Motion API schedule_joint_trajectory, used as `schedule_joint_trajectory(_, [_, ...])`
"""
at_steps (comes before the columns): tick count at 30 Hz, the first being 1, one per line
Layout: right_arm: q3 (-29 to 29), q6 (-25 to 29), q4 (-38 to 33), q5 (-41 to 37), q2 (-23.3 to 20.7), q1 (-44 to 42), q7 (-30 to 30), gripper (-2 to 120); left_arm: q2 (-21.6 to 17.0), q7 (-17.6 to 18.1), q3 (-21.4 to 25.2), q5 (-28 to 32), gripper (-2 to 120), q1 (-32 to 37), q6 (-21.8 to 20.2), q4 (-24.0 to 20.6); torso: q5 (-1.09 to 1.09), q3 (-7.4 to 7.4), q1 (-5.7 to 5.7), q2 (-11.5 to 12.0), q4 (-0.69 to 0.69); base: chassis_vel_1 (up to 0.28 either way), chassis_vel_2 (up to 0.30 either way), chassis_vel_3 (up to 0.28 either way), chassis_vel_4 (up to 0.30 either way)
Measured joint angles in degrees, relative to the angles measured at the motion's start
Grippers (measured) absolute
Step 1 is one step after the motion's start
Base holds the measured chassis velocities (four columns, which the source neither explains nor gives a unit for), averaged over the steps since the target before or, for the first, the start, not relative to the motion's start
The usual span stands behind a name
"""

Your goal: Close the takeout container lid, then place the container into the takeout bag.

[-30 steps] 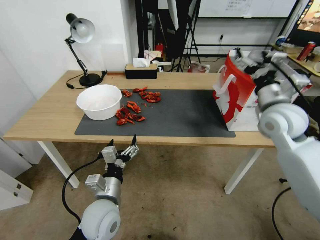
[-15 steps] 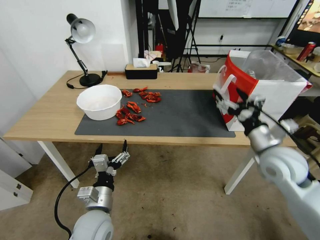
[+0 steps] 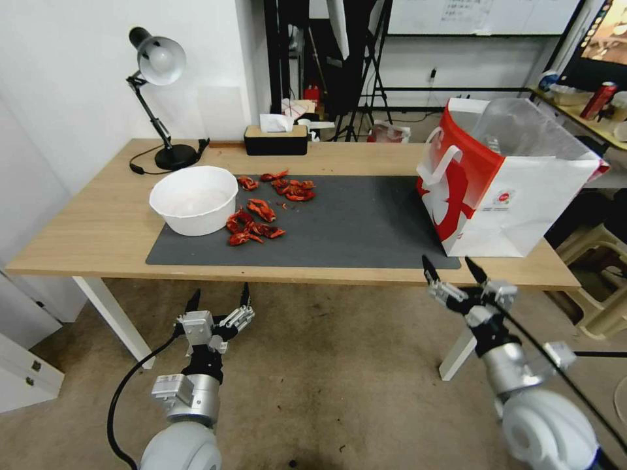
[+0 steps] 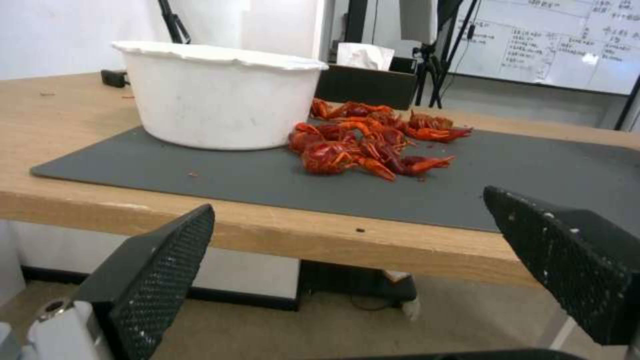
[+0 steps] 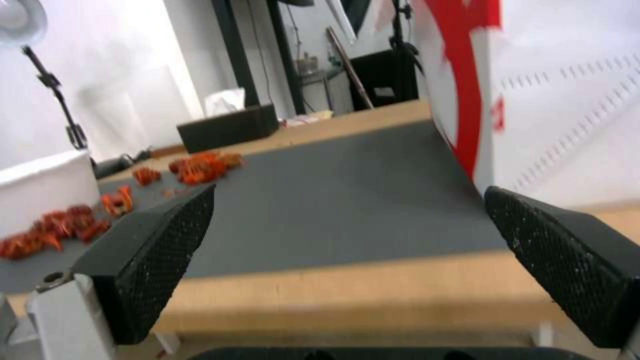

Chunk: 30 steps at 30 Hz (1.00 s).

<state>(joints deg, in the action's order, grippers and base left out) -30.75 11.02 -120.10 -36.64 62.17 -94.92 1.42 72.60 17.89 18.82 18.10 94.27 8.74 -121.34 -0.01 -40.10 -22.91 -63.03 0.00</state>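
The takeout bag (image 3: pixel 503 189) stands upright at the right end of the table, red and white with white handles and a clear liner sticking out of its mouth; its side (image 5: pixel 567 95) also fills part of the right wrist view. The takeout container and its lid are out of view. My right gripper (image 3: pixel 452 269) is open and empty at the table's front edge, in front of the bag. My left gripper (image 3: pixel 219 298) is open and empty too, low in front of the table's left half, its fingers (image 4: pixel 160 270) spread wide.
A grey mat (image 3: pixel 353 225) covers the table's middle. On it sit a round white bowl (image 3: pixel 194 199) and several red crayfish (image 3: pixel 261 215). A desk lamp (image 3: pixel 159 98) and a black tissue box (image 3: pixel 276 138) stand at the back. A stool (image 3: pixel 597 261) stands right of the table.
My right arm came down from the bag's mouth to the table's front edge, gripper open and empty. My left gripper dropped a little lower and left.
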Motion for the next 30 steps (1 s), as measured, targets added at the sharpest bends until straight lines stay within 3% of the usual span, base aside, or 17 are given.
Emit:
schedule_joint_trajectory(7, [0.9, 2.8, 1.9, 2.6, 2.7, -3.0, -0.4, 100, 0.5, -0.4, -0.3, -0.9, 100, 0.2, 1.0, 0.7, 0.0, 0.0, 0.0, 0.0, 0.0, 0.0, 0.0, 0.0, 0.0])
schedule_joint_trajectory(30, [1.3, 3.4, 2.8, 3.1, 3.1, -2.8, 0.5, 100, 0.5, -0.5, -0.5, -0.6, 100, -0.2, 0.5, 1.2, 0.01, -0.01, -0.01, 0.0, 0.0, 0.0, 0.0, 0.0, 0.0])
